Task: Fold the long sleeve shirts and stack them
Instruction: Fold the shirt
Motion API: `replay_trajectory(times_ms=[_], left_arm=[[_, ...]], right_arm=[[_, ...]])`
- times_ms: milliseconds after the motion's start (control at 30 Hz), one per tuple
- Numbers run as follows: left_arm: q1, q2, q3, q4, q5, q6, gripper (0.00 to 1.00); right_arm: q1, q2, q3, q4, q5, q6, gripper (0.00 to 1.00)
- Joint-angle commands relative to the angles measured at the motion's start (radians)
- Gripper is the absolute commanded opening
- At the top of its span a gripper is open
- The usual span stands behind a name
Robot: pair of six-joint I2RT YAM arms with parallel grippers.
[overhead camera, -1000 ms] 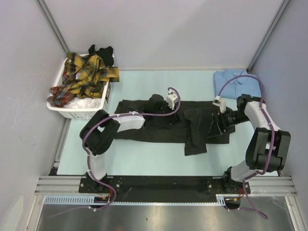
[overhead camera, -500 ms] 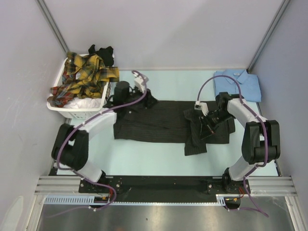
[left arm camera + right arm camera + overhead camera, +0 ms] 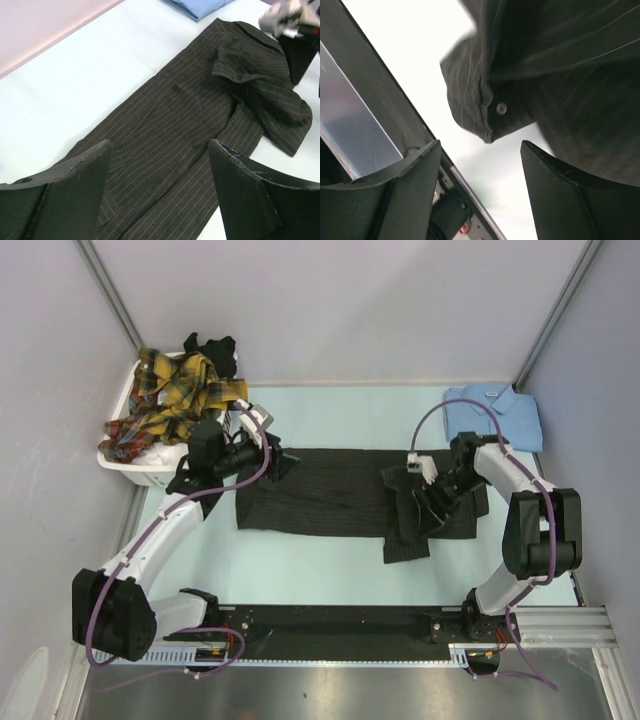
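Top external: left fingers (image 3: pixel 75 190) open, moved leftward over pinstriped shirt (image 3: pixel 330 495); right fingers (image 3: pixel 570 200) open.

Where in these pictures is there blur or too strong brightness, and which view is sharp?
Top external view: sharp, evenly lit, soft shadows. Left wrist view: pinstriped shirt crisp, white part of the right arm smeared by blur. Right wrist view: shirt close and soft, table washed out to white.
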Motion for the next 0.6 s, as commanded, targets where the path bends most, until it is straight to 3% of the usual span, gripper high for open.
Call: replay_trajectory(times_ms=[0, 67, 167, 200, 400, 567], left_arm=[[0.001, -0.040, -0.004, -0.023, 0.052, 0.054, 0.83], [0.001, -0.057, 0.000, -0.034, 0.049, 0.061, 0.83], [0.001, -0.087, 0.005, -0.084, 0.037, 0.103, 0.83], [0.001, -0.098, 0.003, -0.096, 0.020, 0.116, 0.82], [0.003, -0.186, -0.035, -0.159, 0.000, 0.159, 0.81], [0.004, -0.235, -0.049, -0.245, -0.011, 0.241, 0.81]], right_arm=[[0.046, 0.002, -0.108, 0.052, 0.106, -0.061, 0.69], [0.061, 0.029, -0.125, 0.075, 0.092, -0.045, 0.65], [0.054, 0.071, -0.091, 0.060, 0.064, -0.042, 0.24], [0.054, 0.062, -0.070, 0.030, 0.054, -0.044, 0.03], [0.179, 0.011, 0.146, 0.026, -0.045, 0.079, 0.00], [0.353, 0.152, 0.285, 0.069, -0.052, 0.148, 0.00]])
